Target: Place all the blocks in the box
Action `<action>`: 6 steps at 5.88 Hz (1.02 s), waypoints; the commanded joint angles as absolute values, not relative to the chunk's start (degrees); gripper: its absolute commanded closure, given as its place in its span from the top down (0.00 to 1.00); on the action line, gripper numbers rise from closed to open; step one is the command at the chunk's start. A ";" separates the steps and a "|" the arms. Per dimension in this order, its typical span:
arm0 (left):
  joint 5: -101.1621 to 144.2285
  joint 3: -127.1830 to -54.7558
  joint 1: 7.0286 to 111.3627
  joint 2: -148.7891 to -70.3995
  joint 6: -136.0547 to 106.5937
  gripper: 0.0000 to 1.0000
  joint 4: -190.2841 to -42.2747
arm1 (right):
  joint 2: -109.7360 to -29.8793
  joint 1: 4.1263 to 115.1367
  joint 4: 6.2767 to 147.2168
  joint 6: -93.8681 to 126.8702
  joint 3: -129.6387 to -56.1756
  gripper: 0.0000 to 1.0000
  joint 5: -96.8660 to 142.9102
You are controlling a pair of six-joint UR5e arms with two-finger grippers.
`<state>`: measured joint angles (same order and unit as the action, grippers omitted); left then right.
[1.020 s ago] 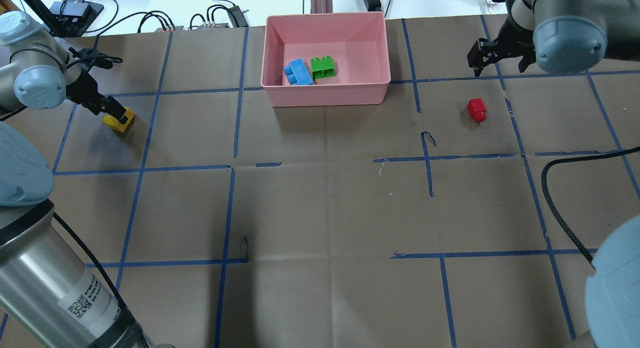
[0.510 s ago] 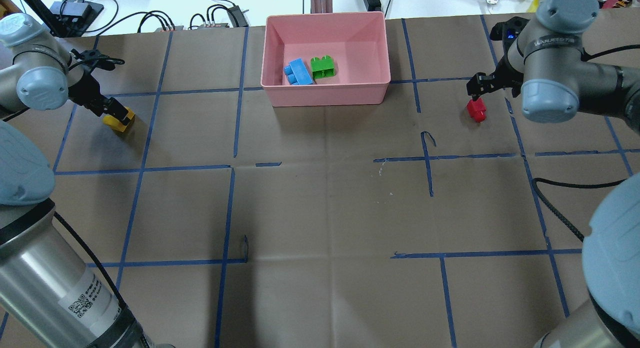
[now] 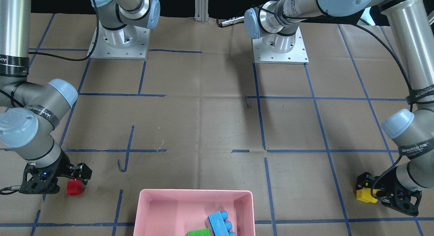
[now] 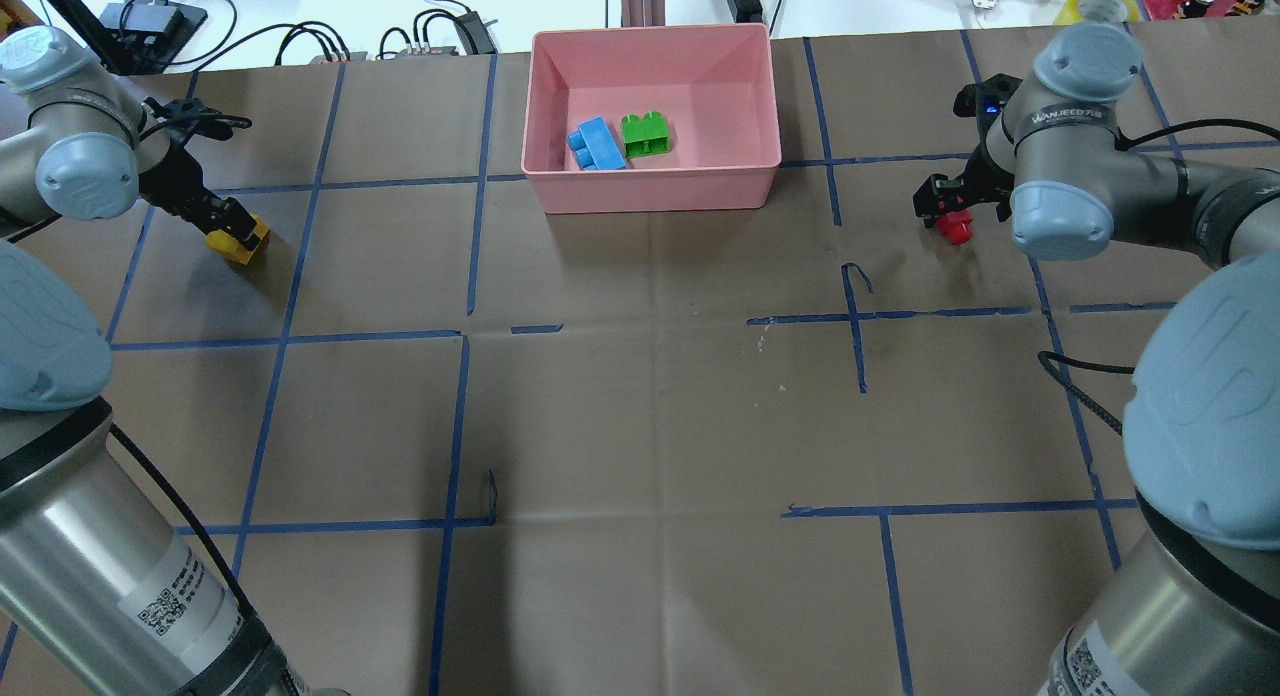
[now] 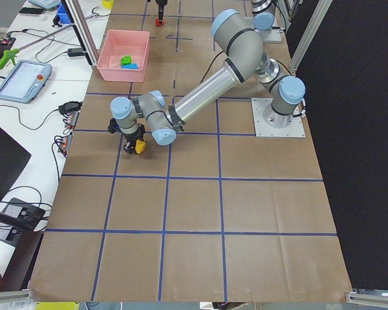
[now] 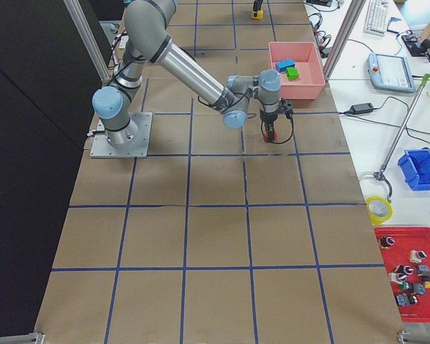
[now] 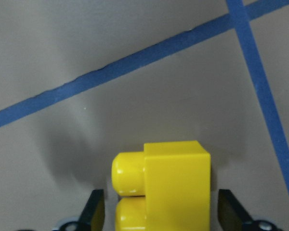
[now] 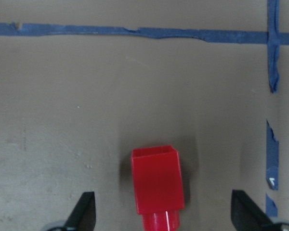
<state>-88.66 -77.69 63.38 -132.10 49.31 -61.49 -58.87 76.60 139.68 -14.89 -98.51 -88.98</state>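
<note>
The yellow block [image 4: 247, 244] lies on the table at far left. My left gripper [image 4: 229, 229] is down over it, open, with a finger [image 7: 94, 211] on each side and small gaps to the block [image 7: 176, 183]. The red block [image 4: 956, 228] lies at the right. My right gripper [image 4: 944, 208] is open wide and low around it, with its fingers [image 8: 84, 214] well clear of the block [image 8: 156, 178]. The blue block [image 4: 595, 144] and green block [image 4: 645, 134] lie inside the pink box [image 4: 650, 191].
Blue tape lines grid the brown paper table cover. Cables and electronics [image 4: 440, 31] lie beyond the far table edge behind the box. Both arm bases [image 3: 279, 49] stand at the robot's side of the table.
My right gripper came down and forward from behind the red block until it straddled it. My left gripper stayed at the yellow block, shifting only slightly.
</note>
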 commanded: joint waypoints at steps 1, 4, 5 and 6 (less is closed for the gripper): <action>-88.59 -77.61 63.46 -132.10 49.39 0.55 -61.44 | -57.83 76.73 139.66 -15.12 -96.08 0.99 -87.10; -88.77 -74.39 63.98 -130.44 48.96 0.30 -62.57 | -57.30 76.82 139.48 -15.21 -97.38 0.99 -87.19; -88.94 -67.13 65.46 -129.82 48.61 0.26 -71.11 | -57.22 76.73 139.40 -15.29 -97.56 0.83 -87.19; -89.03 -58.10 66.52 -129.90 47.30 0.25 -81.81 | -57.04 76.73 139.39 -15.38 -97.47 0.76 -87.19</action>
<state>-88.92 -65.86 65.47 -130.07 48.26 -72.76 -57.17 76.75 139.42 -15.30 -97.45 -87.18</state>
